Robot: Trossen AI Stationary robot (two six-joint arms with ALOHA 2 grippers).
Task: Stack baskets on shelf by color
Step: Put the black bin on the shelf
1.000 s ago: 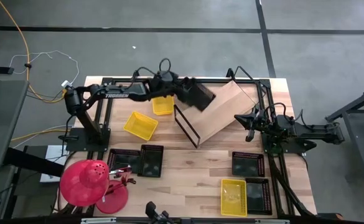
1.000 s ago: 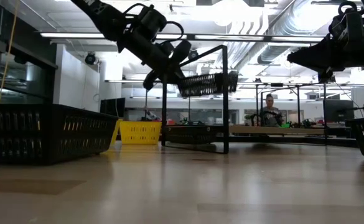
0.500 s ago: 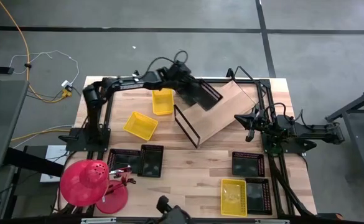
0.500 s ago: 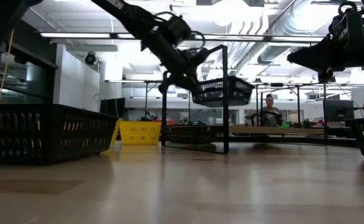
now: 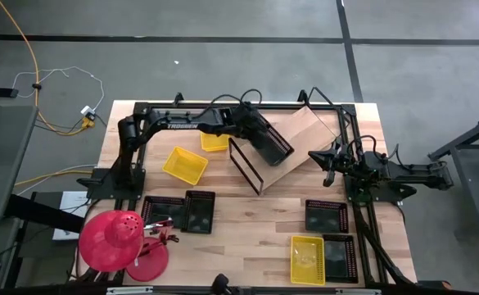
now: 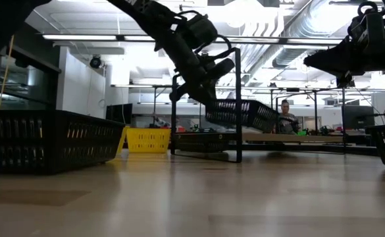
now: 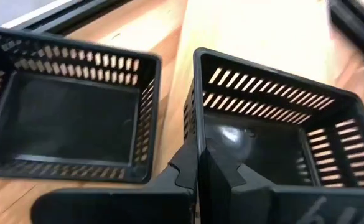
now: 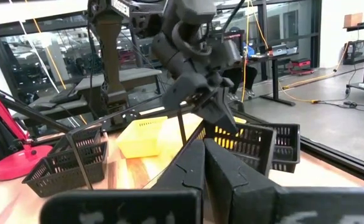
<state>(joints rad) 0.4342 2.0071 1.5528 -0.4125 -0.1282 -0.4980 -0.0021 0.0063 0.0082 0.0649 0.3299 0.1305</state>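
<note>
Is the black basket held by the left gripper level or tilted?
Tilted: in the low view the basket slopes down to one side below the left gripper.

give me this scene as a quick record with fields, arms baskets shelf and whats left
left tool: shut on the wall of a black basket, held over the shelf
second black basket: on the table, beside the shelf
right tool: waits near the shelf's right end
yellow baskets: loose on the table, three in the high view
stage: carried basket not yet released
</note>
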